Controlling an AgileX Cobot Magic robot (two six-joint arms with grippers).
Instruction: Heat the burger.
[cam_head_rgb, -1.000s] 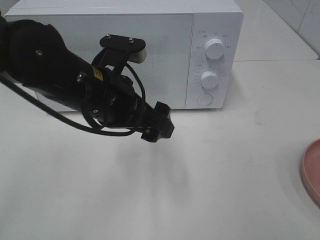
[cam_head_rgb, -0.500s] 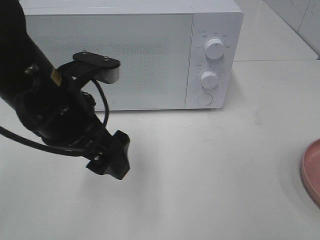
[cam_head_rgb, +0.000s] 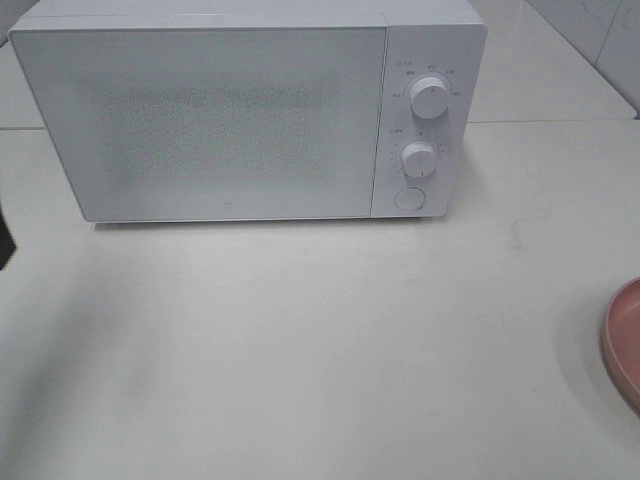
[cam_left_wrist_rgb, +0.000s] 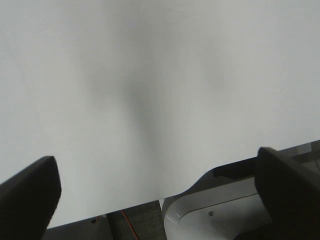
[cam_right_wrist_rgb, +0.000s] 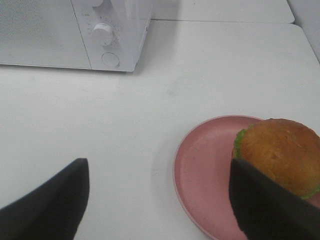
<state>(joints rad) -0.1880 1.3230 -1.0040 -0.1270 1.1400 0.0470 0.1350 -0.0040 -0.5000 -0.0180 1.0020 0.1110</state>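
While the white tabletop fills most of what you see from the high camera, the white microwave stands at its far side with the door shut and its two round dials stacked above a round button on the panel at the right. At the right edge of that view you catch only a sliver of the pink plate, and a soft grey shadow lies across the surface on the left. Behind the microwave you can make out seams in the tabletop and, in the far right corner, a pale tiled wall. Look to the right wrist camera for the burger: it sits on the plate's far half from the microwave, golden bun up, green lettuce showing at its edge, with bare plate beside it. Your right gripper hovers above the table near the plate with its dark fingers spread wide and nothing between them. Your left gripper likewise has its fingers well apart and empty, looking down at the near edge of the tabletop, where part of a white base and an orange cable show below the edge.
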